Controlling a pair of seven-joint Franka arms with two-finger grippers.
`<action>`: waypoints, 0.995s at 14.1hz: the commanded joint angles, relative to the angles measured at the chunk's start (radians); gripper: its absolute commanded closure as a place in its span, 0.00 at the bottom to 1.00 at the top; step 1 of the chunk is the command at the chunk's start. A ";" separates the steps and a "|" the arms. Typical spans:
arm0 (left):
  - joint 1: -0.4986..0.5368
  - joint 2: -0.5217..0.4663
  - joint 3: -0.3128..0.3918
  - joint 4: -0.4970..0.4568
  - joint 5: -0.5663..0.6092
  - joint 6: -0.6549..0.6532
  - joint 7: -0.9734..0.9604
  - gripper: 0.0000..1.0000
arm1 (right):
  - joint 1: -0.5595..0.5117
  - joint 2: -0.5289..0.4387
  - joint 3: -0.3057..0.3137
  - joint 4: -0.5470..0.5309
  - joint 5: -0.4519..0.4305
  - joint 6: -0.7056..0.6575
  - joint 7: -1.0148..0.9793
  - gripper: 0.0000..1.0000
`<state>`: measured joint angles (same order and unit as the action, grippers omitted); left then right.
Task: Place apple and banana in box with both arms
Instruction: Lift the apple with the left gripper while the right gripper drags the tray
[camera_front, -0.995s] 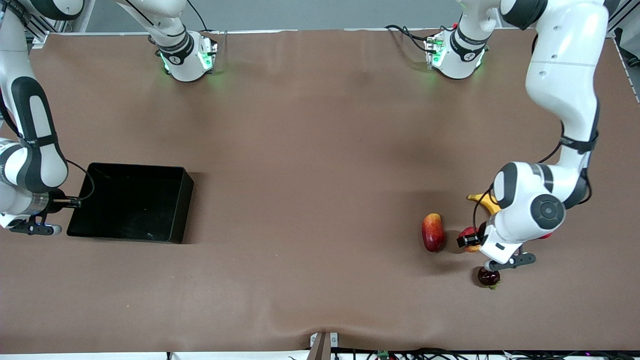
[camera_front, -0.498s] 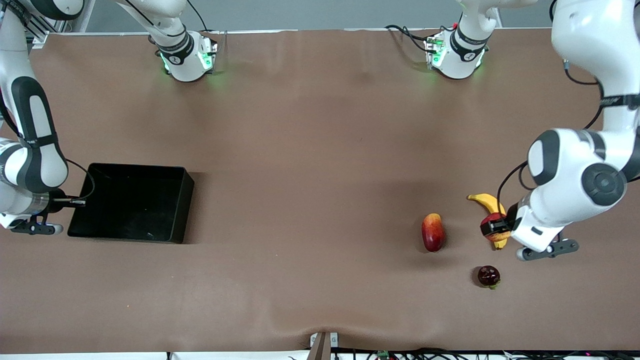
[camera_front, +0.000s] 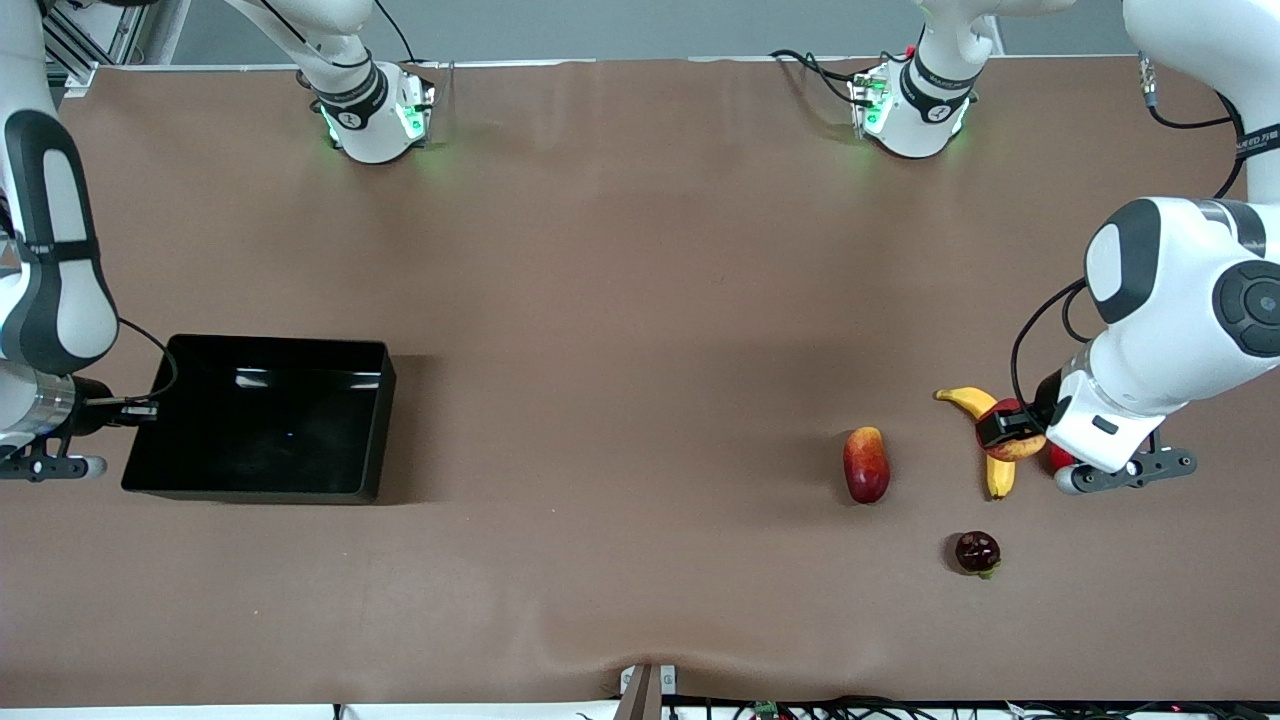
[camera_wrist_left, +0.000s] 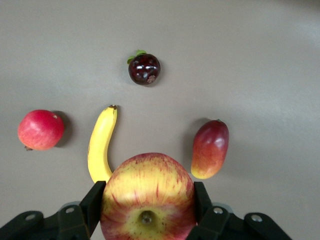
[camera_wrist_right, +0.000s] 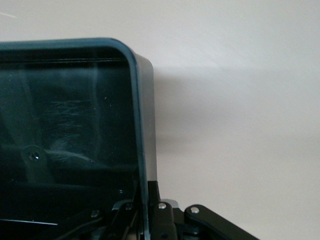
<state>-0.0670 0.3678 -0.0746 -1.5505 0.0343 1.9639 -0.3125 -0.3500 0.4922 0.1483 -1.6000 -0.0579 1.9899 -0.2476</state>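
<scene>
- Left claw (camera_wrist_left: 147, 212) grips the apple (camera_wrist_left: 148, 196) from both sides, lifted over the banana (camera_front: 985, 428) at the left arm's end of the table (camera_front: 620, 300).
- Right claw (camera_wrist_right: 142, 210) is pinched shut on the wall of the box (camera_front: 262, 418) at the right arm's end of the table.
- Near to far among the fruit: dark round fruit (camera_front: 977, 552) with a green tip lies nearest the front camera; then the oblong red-yellow fruit (camera_front: 866, 465), and the banana beside it toward the left arm's end; a pink-red round fruit (camera_wrist_left: 40, 130) sits beside the banana, mostly hidden under the left wrist in the front view.
- Banana's long axis runs roughly toward and away from the front camera, curved; it is on the table, not yet picked.
- Key relation: the box lies well apart from the apple, the whole table between them, toward the right arm's end. Judging by that, the carry runs across open table, or the right arm brings the box closer.
- In the way: nothing on the table between the fruit and the box; box looks empty.
</scene>
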 joint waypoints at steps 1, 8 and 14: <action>-0.001 -0.059 -0.025 -0.019 -0.004 -0.046 -0.052 1.00 | 0.000 -0.021 0.126 0.029 0.001 -0.045 0.051 1.00; 0.001 -0.144 -0.089 -0.029 -0.004 -0.203 -0.131 1.00 | 0.198 -0.007 0.243 -0.024 0.088 -0.077 0.492 1.00; -0.001 -0.141 -0.175 -0.056 -0.004 -0.198 -0.264 1.00 | 0.465 0.054 0.243 -0.063 0.148 0.062 0.810 1.00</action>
<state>-0.0706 0.2454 -0.2234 -1.5801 0.0343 1.7670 -0.5276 0.0518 0.5497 0.3931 -1.6482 0.0673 1.9979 0.4541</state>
